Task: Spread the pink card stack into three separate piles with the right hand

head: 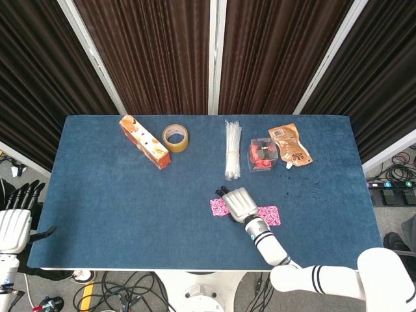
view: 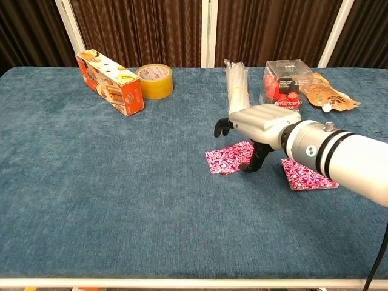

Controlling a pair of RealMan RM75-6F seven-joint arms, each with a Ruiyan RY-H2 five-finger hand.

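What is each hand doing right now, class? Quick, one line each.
Left hand: open, holding nothing, off the table's left edge.
Right hand: over the left pile of pink patterned cards, thumb touching it; open, holding nothing.

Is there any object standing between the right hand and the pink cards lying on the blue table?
Nothing visible does. The right hand hovers directly over the left pile of pink patterned cards, its thumb reaching down to that pile's right edge. The second pink pile lies apart, to the right, on bare blue cloth.
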